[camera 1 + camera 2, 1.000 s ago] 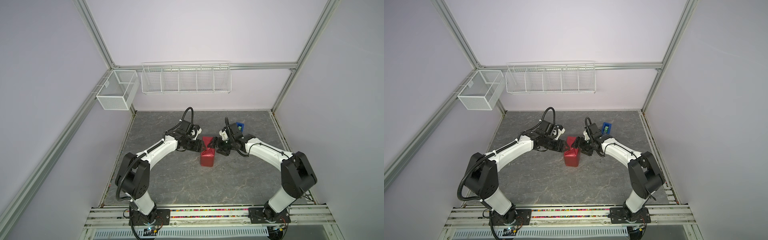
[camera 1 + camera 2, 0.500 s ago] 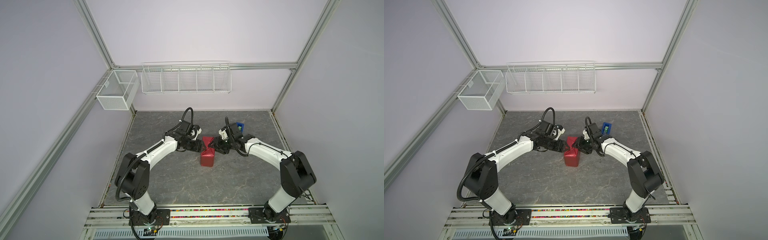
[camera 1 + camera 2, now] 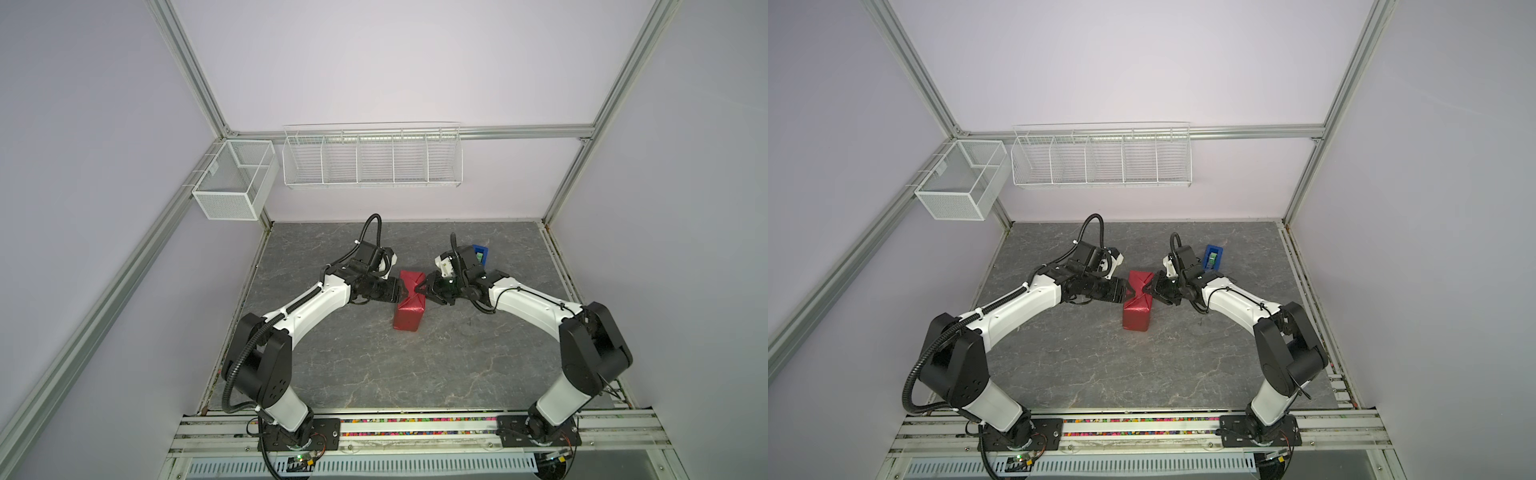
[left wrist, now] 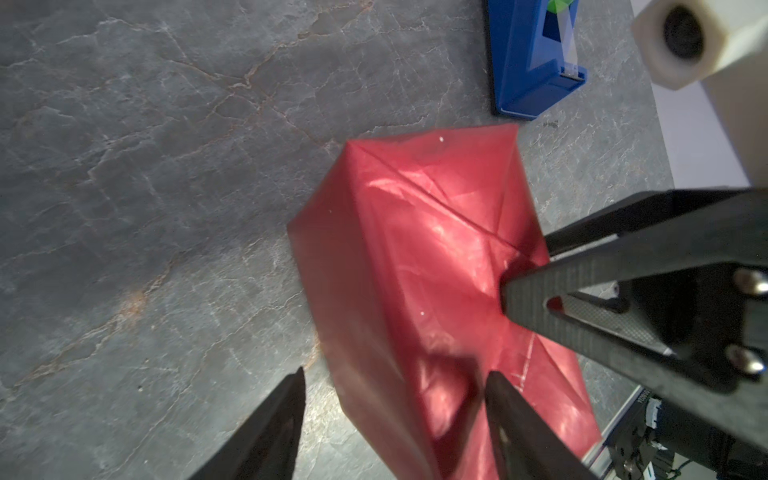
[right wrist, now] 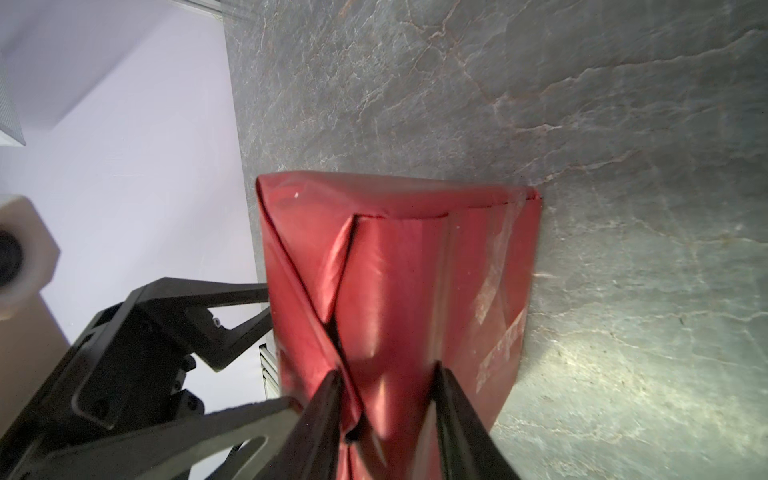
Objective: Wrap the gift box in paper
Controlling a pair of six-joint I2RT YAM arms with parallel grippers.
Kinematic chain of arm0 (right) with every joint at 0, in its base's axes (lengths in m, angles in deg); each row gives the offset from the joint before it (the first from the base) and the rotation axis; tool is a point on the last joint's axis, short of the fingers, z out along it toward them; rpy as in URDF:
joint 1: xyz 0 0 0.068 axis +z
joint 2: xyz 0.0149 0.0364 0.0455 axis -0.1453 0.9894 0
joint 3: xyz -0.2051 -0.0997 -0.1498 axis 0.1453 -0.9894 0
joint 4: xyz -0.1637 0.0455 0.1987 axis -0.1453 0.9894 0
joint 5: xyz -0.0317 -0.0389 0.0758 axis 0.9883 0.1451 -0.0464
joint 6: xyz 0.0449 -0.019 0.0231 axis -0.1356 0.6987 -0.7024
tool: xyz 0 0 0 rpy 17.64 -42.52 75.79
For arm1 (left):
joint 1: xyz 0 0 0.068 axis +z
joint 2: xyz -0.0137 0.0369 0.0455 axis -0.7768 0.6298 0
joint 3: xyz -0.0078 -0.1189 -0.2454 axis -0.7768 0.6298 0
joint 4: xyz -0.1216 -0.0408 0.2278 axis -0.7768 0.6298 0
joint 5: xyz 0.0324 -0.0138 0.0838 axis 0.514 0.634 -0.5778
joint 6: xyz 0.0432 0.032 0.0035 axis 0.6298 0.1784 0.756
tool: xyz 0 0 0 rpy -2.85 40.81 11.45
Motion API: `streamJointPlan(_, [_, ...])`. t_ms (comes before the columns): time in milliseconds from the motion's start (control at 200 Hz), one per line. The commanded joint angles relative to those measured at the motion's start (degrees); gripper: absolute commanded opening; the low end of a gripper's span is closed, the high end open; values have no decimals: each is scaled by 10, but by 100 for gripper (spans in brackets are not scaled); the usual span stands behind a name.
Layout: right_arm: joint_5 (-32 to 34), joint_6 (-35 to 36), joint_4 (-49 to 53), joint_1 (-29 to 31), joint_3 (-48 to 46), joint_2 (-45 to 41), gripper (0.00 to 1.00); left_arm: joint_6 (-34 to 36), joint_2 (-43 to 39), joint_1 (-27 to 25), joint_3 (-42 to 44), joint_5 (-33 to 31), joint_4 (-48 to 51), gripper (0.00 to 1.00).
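Only the fingers (image 5: 455,419) of our right hand (image 3: 420,287) have come closer together since a second ago. Our left hand (image 3: 401,291), beyond the gift box from the blue tape dispenser (image 3: 1212,257), is open, holding nothing, its tips touching the red paper (image 3: 409,309). This paper covers the box fully, on the desk (image 3: 374,374) near the dispenser. Our right hand, between box and dispenser, half-closes around a paper fold; whether it pinches, we cannot tell.
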State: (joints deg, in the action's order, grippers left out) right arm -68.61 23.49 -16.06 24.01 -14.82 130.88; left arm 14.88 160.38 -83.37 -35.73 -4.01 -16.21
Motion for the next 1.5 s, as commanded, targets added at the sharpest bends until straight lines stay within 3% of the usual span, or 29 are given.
streamJointPlan(0, [6, -28, 5, 18, -11, 22, 36, -38, -30, 21, 20, -6, -21, 69])
streamJointPlan(365, [14, -46, 6, 66, 9, 40, 35, -84, -64, 51, 91, 37, -50, 68])
streamJointPlan(675, [41, -7, 78, 76, 55, 26, 32, -121, -56, 56, 125, 95, -110, 62])
streamJointPlan(1270, [59, 39, 152, 86, 132, 46, 31, -132, -46, 68, 104, 90, -105, 65])
streamJointPlan(1495, [59, 43, 155, 87, 132, 56, 31, -128, -36, 69, 111, 89, -94, 60])
